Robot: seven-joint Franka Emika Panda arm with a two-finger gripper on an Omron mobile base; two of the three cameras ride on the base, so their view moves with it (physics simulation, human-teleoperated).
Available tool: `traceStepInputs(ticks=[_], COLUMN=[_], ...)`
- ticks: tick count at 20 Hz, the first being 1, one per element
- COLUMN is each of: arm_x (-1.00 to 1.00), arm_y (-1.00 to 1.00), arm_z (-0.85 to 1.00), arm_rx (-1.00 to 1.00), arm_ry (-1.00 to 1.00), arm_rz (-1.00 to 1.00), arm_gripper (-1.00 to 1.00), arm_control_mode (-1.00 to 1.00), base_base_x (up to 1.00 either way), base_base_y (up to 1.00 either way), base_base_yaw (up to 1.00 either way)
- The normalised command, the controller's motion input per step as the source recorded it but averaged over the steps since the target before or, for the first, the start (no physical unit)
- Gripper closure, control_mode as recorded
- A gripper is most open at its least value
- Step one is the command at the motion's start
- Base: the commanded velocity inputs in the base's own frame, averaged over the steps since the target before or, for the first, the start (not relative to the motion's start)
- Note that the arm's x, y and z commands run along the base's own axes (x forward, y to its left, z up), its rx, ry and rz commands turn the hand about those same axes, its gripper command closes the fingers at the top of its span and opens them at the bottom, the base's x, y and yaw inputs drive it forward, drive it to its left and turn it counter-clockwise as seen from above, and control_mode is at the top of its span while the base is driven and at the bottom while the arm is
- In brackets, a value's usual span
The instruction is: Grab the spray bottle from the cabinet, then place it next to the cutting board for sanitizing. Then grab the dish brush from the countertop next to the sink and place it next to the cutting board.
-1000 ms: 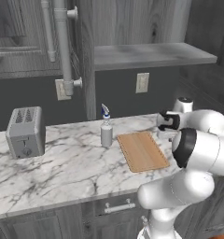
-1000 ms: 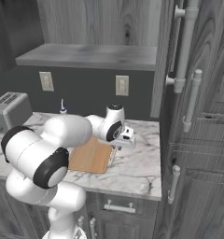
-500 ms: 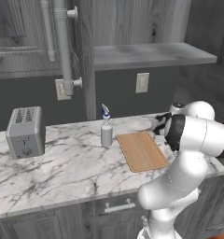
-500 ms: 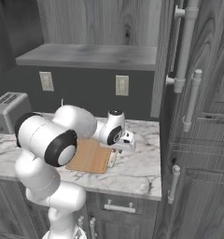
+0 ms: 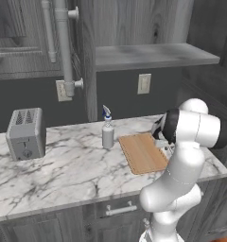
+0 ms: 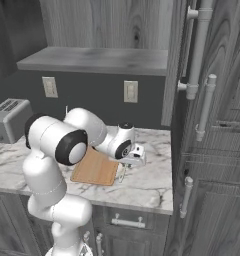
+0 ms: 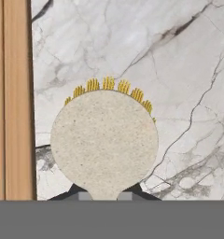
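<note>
The gripper (image 6: 126, 167) hangs over the white marble tabletop (image 6: 147, 180) just past the right edge of the cutting board (image 6: 95, 169), its jaws pinched on the handle of the dish brush (image 7: 104, 142). In the hand view the brush's long axis runs away from the fingers, level with the tabletop, its round pale head facing the camera with yellow bristles fringing the far rim, and the board's edge lies just beside it. The spray bottle (image 5: 107, 133) stands upright near the board's other side, nozzle up, between it and the toaster (image 5: 25, 133).
</note>
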Motion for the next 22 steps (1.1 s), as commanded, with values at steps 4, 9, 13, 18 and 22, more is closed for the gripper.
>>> traceStepInputs(ticks=[4, 9, 13, 18, 22], arm_x=[0.01, -0.03, -0.36, -0.42, -0.48], arm_y=[0.0, 0.0, 0.0, 0.09, 0.36], arm_z=[-0.33, -0.16, 0.3, 0.52, 0.92], arm_rx=[0.0, 0.0, 0.0, 0.0, -0.03], arm_ry=[0.0, -0.05, -0.12, -0.14, -0.16], arm_rz=[0.01, 0.0, 0.0, 0.0, 0.0], arm_gripper=[1.0, -1.0, -1.0, -1.0, -1.0], arm_control_mode=[-1.0, -1.0, -1.0, -1.0, -1.0], base_base_x=[0.0, 0.0, 0.0, 0.0, 0.0], base_base_y=[0.0, 0.0, 0.0, 0.0, 0.0], base_base_yaw=[0.0, 0.0, 0.0, 0.0, 0.0])
